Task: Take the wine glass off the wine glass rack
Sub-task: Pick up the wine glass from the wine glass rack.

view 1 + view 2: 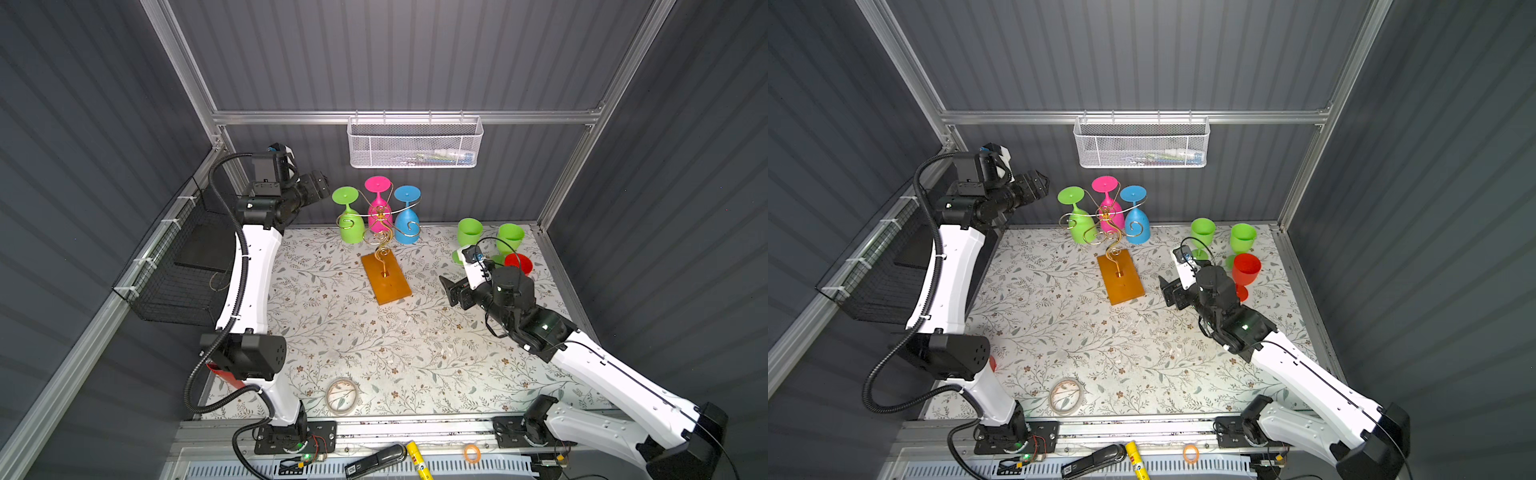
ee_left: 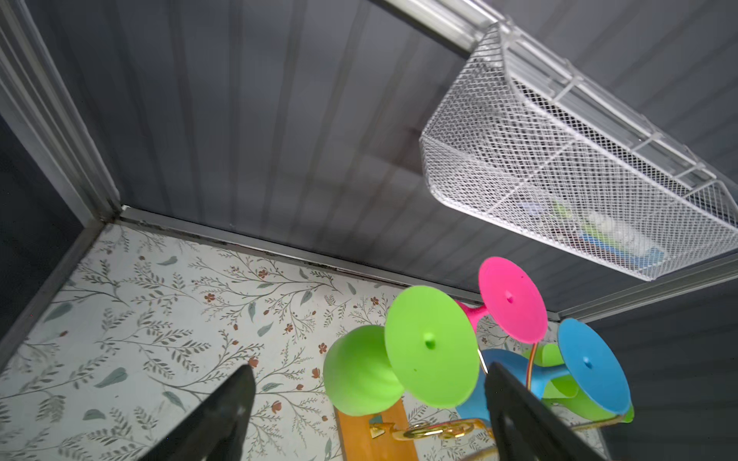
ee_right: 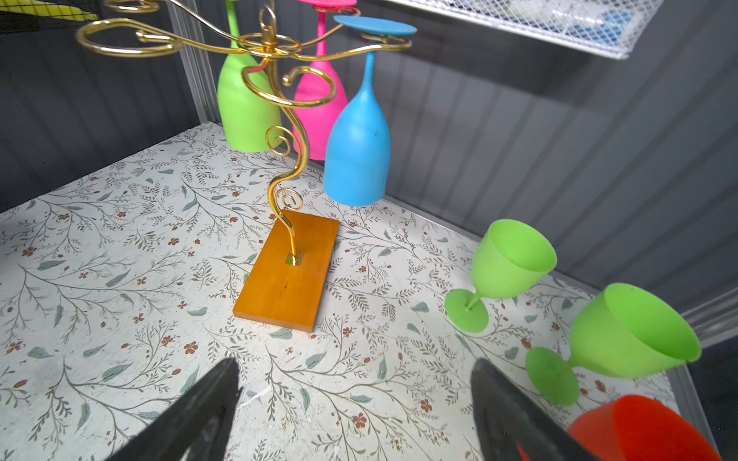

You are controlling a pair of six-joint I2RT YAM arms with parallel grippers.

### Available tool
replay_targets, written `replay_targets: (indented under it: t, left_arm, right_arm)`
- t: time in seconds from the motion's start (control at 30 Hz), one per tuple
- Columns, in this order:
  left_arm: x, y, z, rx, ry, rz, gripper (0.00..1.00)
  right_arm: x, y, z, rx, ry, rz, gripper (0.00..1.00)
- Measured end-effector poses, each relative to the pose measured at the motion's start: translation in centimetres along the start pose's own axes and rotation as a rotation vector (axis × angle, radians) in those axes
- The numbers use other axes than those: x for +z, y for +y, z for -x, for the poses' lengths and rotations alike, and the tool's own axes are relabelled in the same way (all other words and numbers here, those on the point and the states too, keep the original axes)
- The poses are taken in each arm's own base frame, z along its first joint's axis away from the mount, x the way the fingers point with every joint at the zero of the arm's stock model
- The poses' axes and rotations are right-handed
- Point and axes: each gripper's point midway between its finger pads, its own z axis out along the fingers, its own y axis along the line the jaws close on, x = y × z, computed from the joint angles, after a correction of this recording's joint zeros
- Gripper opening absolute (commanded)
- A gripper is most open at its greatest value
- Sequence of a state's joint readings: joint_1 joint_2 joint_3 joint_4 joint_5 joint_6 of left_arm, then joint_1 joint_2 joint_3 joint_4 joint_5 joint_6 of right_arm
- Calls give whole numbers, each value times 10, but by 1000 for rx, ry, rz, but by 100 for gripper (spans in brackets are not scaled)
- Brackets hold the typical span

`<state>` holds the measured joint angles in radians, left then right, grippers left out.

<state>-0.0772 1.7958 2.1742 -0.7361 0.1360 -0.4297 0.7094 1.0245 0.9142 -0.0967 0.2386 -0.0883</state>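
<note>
The wine glass rack (image 1: 386, 278) stands at the back middle of the table, a gold wire stem on an orange-brown base (image 3: 287, 271). Three wine glasses hang from it upside down: green (image 1: 349, 226), pink (image 1: 379, 214) and blue (image 1: 406, 224). My left gripper (image 1: 318, 188) is raised just left of the green glass's foot (image 2: 431, 343), open and not touching it. In the left wrist view the green glass (image 2: 359, 375) shows between the spread fingers. My right gripper (image 1: 453, 293) hovers low, right of the base, open and empty (image 3: 355, 364).
Two green glasses (image 1: 469, 232) (image 1: 510, 237) and a red one (image 1: 518, 262) stand upright at the back right, close behind my right arm. A white mesh basket (image 1: 413, 143) hangs on the back wall above the rack. A black wire basket (image 1: 178, 274) sits at the left. A tape roll (image 1: 343, 395) lies near the front.
</note>
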Motion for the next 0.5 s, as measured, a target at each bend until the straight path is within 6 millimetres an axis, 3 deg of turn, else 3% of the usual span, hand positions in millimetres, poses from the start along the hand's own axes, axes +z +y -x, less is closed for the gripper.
replay_targets:
  t: [0.2,0.5]
  left_arm:
    - [40,13,-26,-142,96,-94,78]
    - [59,-2,-37,-256,115,-240,65]
  right_arm:
    - [-1,8,11,-40,-51,6,88]
    - [5,8,11,-47,-54,-14,87]
